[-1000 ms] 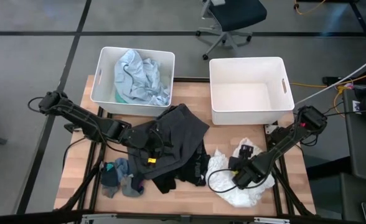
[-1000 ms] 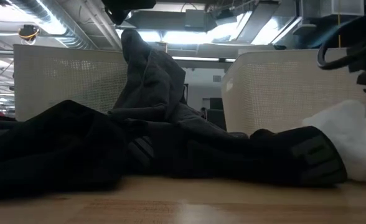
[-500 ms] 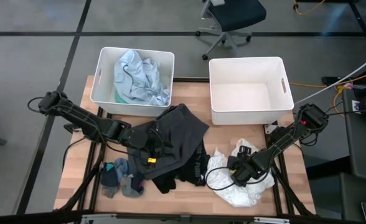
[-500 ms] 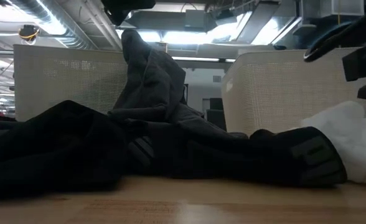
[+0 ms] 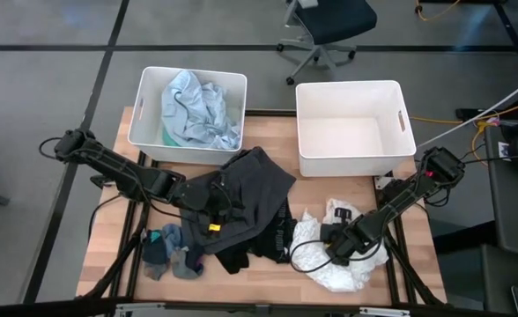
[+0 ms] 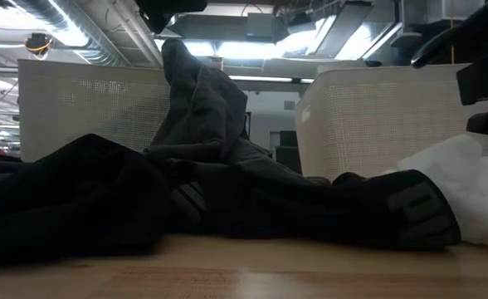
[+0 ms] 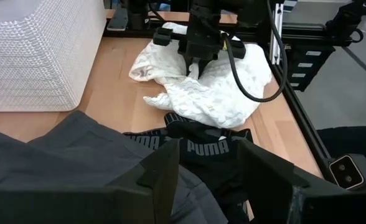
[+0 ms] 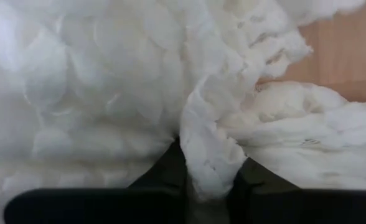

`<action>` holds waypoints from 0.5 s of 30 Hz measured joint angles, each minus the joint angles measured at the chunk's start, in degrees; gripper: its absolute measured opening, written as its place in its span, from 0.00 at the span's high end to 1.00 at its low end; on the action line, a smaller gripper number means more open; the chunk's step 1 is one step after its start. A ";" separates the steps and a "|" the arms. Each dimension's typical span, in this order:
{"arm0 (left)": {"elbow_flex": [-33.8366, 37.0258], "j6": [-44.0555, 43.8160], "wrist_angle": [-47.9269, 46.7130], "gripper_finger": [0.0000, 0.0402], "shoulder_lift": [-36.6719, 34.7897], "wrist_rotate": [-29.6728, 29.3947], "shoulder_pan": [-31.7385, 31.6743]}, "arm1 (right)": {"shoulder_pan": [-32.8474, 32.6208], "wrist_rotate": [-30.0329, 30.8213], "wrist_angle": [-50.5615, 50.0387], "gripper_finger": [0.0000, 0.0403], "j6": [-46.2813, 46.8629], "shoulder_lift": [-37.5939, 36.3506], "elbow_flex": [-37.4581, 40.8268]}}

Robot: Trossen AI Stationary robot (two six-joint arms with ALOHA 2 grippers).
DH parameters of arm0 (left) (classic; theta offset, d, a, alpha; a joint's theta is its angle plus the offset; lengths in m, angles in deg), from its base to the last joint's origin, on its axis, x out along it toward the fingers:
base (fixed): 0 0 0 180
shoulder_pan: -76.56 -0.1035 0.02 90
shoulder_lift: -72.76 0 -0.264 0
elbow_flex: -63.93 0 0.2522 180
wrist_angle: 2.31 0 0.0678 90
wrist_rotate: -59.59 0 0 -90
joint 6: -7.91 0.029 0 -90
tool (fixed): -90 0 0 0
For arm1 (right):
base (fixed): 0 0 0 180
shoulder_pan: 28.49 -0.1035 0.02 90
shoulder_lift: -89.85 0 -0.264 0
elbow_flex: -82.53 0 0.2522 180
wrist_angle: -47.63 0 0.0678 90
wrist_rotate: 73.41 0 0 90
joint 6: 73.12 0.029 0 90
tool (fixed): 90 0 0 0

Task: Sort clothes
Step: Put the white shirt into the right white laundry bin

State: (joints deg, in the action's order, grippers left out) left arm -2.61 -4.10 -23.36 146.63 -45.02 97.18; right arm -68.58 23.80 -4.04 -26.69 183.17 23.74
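The dark grey garment [image 5: 246, 189] lies mid-table. My left gripper [image 5: 213, 210] is part open and empty above it. Beside it lies a black garment with a lettered waistband [image 7: 201, 147]. The white textured garment [image 5: 334, 264] is heaped at the near right, with my right gripper [image 5: 331, 242] down on it and shut on a fold. Small grey-blue socks [image 5: 166, 251] rest at the near left. A pale blue garment [image 5: 197, 110] fills the left bin. My left gripper hovers over the dark grey garment with nothing between its two fingers. Part of the garment rises in a peak [image 6: 178, 58] under the gripper, and the rest of the garment lies on the table. My right gripper pinches a raised fold of the white garment [image 8: 208, 165] between its two fingers [image 8: 164, 171]. It comes from above, slanting down. The garment lies slack on the table around the fold.
Two white bins stand along the far edge, the left one [image 5: 193, 70] holding cloth and the right one [image 5: 347, 84] showing only its floor. An office chair [image 5: 329, 26] stands beyond the table. Bare wood shows between the bins and at the near edge.
My right gripper has shut on a fold of the white garment and come down slightly, drawing the cloth together under it. The left arm and the dark grey garment have kept still.
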 joint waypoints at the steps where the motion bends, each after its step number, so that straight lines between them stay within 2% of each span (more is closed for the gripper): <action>1: 0.00 0.00 0.00 0.61 0.00 0.00 0.00 | 0.02 -0.96 0.32 0.86 -1.59 0.00 0.00; 9: 0.00 -0.33 0.00 0.61 0.00 0.00 0.00 | 0.06 -3.80 0.70 0.87 -7.22 -3.58 -1.88; 15: 0.00 -1.07 -0.20 0.61 0.00 0.00 0.00 | 0.02 -0.39 0.15 0.87 -8.07 -10.19 -2.69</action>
State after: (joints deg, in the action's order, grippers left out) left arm -2.61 -5.17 -23.55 146.63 -45.02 97.18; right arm -68.57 23.41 -3.89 -34.76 172.98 21.05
